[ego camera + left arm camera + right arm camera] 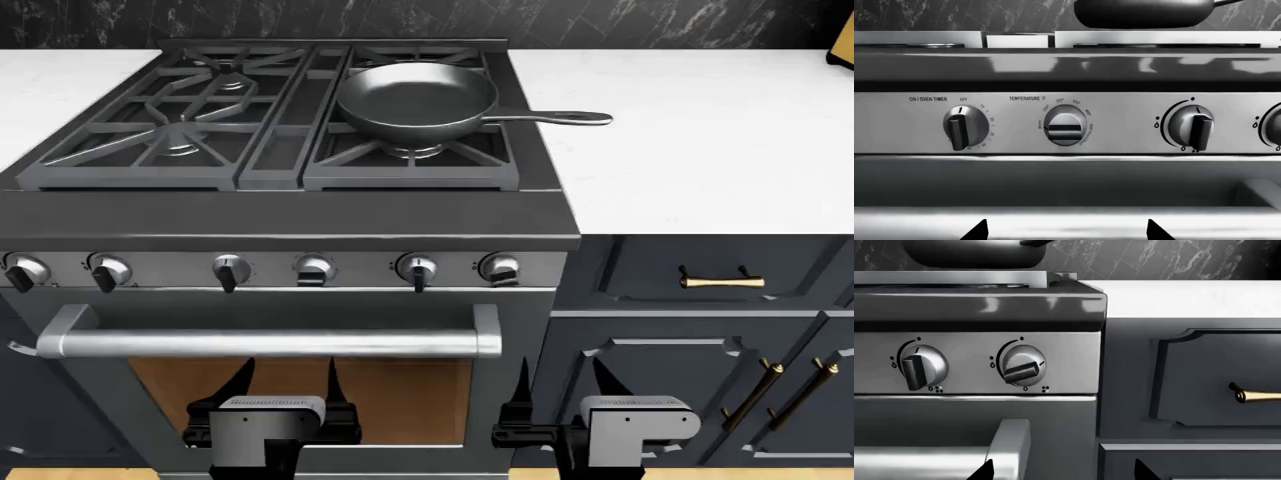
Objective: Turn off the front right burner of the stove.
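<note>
The stove [287, 215] stands ahead with black grates and six silver knobs along its front. The front right burner [419, 152] shows only as a silver head peeking from under the front edge of a dark skillet [416, 100]. In the right wrist view the rightmost knob [1022, 368] is turned sideways, while its neighbour [919, 368] stands about upright. My left gripper [288, 375] is open and empty before the oven door, below the middle knobs. My right gripper [562, 375] is open and empty, low by the stove's right edge, apart from the knobs.
The steel bar handle [267, 343] crosses the oven door above my grippers. The white counter [694, 140] and navy cabinets with brass handles [721, 280] lie right of the stove. The left wrist view shows the timer knob [964, 127], temperature knob [1066, 127] and two burner knobs [1194, 129].
</note>
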{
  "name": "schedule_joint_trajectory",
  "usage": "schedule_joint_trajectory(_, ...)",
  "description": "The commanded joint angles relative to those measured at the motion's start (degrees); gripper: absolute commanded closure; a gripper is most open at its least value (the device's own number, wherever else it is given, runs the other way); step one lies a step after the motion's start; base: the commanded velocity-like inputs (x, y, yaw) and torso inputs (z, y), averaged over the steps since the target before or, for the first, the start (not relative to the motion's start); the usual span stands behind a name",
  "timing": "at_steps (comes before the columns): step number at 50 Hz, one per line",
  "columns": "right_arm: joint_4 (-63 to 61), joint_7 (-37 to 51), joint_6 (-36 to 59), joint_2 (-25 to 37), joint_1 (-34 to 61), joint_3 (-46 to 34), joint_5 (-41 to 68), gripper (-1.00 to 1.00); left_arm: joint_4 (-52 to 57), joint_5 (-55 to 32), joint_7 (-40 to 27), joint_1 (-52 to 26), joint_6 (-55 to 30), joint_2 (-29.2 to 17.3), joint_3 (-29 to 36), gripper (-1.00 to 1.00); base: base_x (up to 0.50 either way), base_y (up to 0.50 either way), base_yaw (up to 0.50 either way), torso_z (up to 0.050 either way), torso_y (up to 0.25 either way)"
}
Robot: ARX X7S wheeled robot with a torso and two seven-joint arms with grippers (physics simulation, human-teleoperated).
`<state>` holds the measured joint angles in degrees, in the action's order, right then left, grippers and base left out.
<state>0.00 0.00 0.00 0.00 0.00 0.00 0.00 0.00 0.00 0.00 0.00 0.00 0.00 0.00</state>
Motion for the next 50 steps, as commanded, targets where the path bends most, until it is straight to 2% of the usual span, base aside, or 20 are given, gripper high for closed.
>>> schedule_joint_trajectory(1,0.21,1.20,-0.05,0.92,0.10,-1.06,0.81,-1.00,0.06,-1.03,-0.95,0.07,0.08,-0.88,1.11,-1.00,0.00,0.00,0.00,0.000,0.000)
schedule_joint_trajectory(17,-0.25,2.78,0.63,3.59,-0.31,-4.94,1.99,-1.00,-1.47,-3.29,-2.83,-0.31,-0.20,-3.33,4.49,-1.00,0.00,0.00,0.00,0.000,0.000)
schedule_joint_trajectory(50,0.04,5.59,0.49,5.89,0.43,-7.78,3.41,-1.00,-2.68,-5.28,-5.32,-1.05,-0.55,-5.51,7.33,-1.00,0.00,0.02,0.00,0.000,0.000)
